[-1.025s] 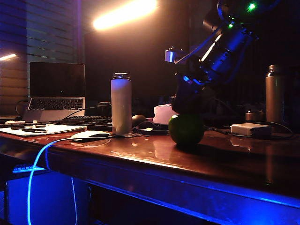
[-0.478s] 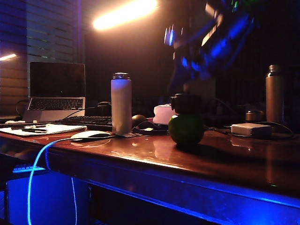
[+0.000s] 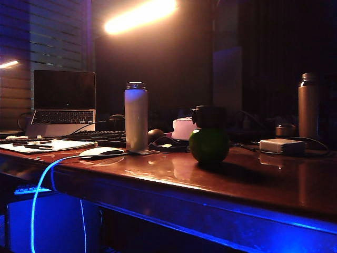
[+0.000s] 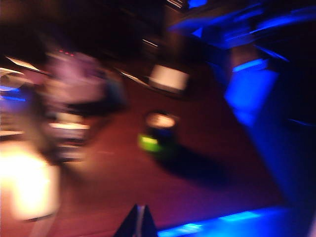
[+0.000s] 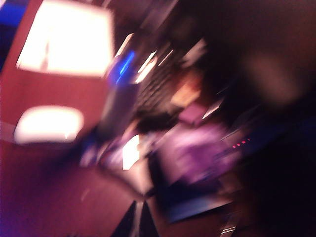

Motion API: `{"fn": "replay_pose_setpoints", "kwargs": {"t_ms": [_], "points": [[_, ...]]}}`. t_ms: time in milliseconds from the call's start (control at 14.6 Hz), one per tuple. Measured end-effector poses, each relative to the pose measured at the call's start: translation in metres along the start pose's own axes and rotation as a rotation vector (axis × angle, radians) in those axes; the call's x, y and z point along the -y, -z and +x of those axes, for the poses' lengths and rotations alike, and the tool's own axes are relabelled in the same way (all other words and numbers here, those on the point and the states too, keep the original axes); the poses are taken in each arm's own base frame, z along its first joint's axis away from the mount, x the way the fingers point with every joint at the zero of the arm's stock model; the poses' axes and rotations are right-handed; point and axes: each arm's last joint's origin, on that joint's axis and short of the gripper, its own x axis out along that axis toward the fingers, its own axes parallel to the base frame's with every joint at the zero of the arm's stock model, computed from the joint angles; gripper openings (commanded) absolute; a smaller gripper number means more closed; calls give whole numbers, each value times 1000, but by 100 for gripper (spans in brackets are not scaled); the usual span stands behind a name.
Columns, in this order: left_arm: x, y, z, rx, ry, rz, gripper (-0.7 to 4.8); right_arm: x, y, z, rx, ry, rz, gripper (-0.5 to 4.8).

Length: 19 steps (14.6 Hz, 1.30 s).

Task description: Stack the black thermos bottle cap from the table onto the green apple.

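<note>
The green apple (image 3: 209, 146) rests on the reddish-brown table (image 3: 253, 184), and the black thermos bottle cap (image 3: 209, 116) sits on top of it. Neither arm shows in the exterior view. The blurred left wrist view looks down on the apple (image 4: 149, 143) with the cap (image 4: 160, 121) above it. My left gripper (image 4: 139, 223) hangs well back from them, near the blue-lit table edge, shut and holding nothing. The right wrist view is smeared. My right gripper (image 5: 139, 219) is shut and empty above the table; apple and cap do not show there.
A white bottle (image 3: 136, 118) stands left of the apple, with a white mouse (image 3: 102, 152), a keyboard and a laptop (image 3: 63, 103) further left. A dark ball (image 3: 156, 135) lies behind the bottle. A steel bottle (image 3: 308, 105) and a white box (image 3: 281, 145) stand at the right.
The right arm, which was down over the apple with the cap, has let go and lifted up out of the exterior view. The cap stays on the apple.
</note>
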Motion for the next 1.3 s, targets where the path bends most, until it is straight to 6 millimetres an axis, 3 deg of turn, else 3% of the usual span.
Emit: {"fn": "replay_pose_setpoints", "kwargs": {"t_ms": [68, 137, 342, 410, 547, 752, 1025, 1299], "points": [[5, 0, -13, 13, -68, 13, -3, 0, -12, -22, 40, 39, 8, -5], [18, 7, -36, 36, -146, -5, -3, -1, -28, -57, 100, 92, 3, -5], [49, 53, -76, 44, -260, -60, -3, -7, -42, -106, 171, 126, 13, -5], [58, 69, -89, 75, -312, -75, -3, -9, -42, -118, 178, 127, 23, -5], [71, 104, -100, 158, -398, -66, -3, -16, -24, -110, 136, 85, 70, -5], [64, 154, -68, 152, -399, -136, -3, -34, 23, -89, 114, 16, 190, -5], [44, 190, -19, 180, -392, -225, -3, -62, 80, -104, 141, 47, 188, -5], [33, 228, 13, 176, -413, -292, -3, -88, 130, -128, 123, 120, 198, -5]]}}
